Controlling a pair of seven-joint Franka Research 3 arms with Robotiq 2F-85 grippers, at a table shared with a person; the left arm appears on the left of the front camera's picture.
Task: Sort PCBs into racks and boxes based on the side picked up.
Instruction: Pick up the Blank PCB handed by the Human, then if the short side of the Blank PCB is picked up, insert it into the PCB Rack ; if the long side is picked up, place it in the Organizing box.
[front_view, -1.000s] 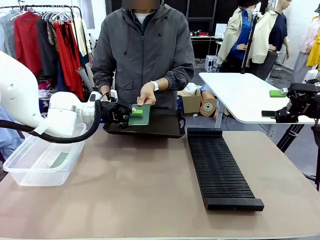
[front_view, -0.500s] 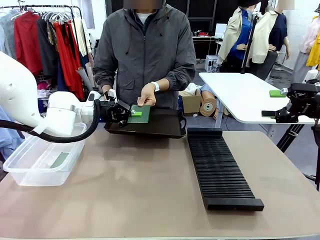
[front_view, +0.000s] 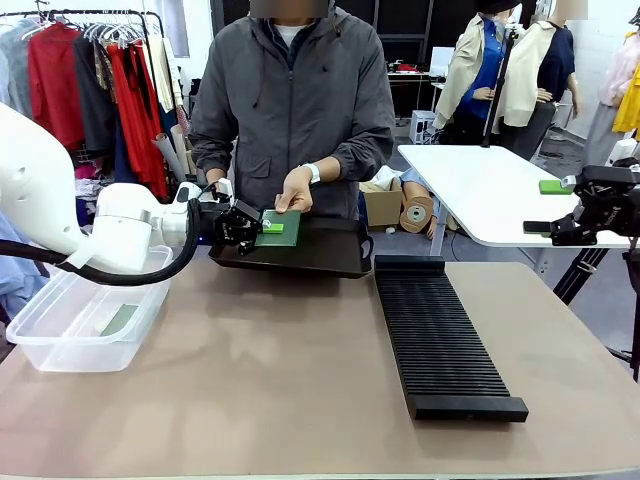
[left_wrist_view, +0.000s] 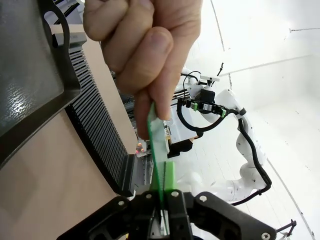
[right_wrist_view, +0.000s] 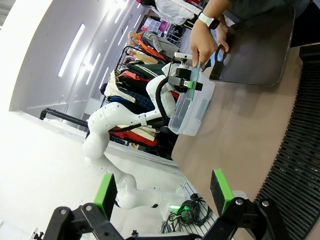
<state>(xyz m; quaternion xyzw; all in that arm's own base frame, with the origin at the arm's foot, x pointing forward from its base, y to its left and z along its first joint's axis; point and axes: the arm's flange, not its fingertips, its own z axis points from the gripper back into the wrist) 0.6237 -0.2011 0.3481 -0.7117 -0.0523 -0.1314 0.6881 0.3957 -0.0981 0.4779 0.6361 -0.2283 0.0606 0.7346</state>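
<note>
pcb (left_wrist_view: 157, 150): small dark green board, standing on edge above the near-left part of the tray. one edge sits between the green pads and the opposite edge is pinched by the person.
left end effector (left_wrist_view: 163, 197): jaws closed narrow on the pcb's edge. in the front view it (front_view: 262, 228) reaches in level from the left.
person's hand (left_wrist_view: 140, 50): thumb and fingers grip the board, so both parties hold it.
tray (front_view: 335, 252): black and flat, at the far edge of the tabletop, just under the board.
box (front_view: 60, 335): clear tub at the left, beneath the left arm. a pale green board (front_view: 120, 320) seems to lie in it.
rack (front_view: 440, 340): long, black and slotted, right of centre. its slots look vacant.
right end effector (right_wrist_view: 162, 192): pads spread wide and holding nothing, well away from the handover.
step: handover, with the grasp made and the release not yet done.
next move: likely the person lets go. the arm then carries the board to the rack or the box according to the side gripped. which one applies cannot be told here. the rack needs the board upright and lined up with one slot, while the box needs only a low drop.
</note>
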